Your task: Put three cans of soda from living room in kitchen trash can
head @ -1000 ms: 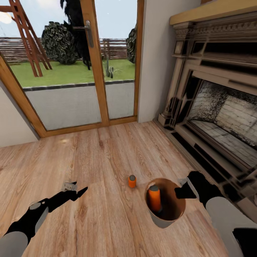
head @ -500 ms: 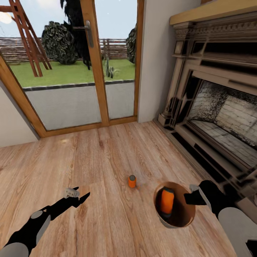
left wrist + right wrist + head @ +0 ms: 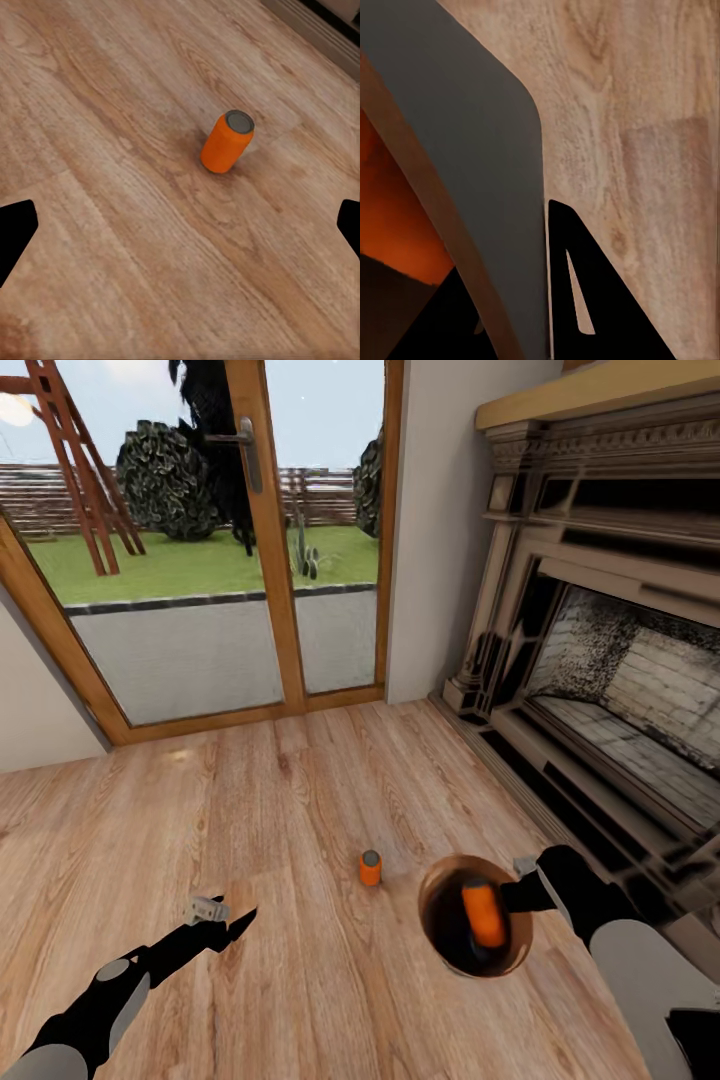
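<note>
Living rm, by fireplace [image 3: 600, 620]. Right end effector [image 3: 520, 892] clamped on rim of tash can [image 3: 440, 920], held tilted just above the floor; 1 soda can [image 3: 483, 913] inside. 2nd can [image 3: 370, 868] upright on plank floor [image 3: 300, 980], ahead of left end effector [image 3: 222, 916], spread wide, empty. 3rd can unseen. Bin not yet in kitchen; roughly 1/3 done.

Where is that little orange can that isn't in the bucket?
The loose soda can stands upright on the plank floor, just left of the brown trash can, ahead of the left gripper.
</note>
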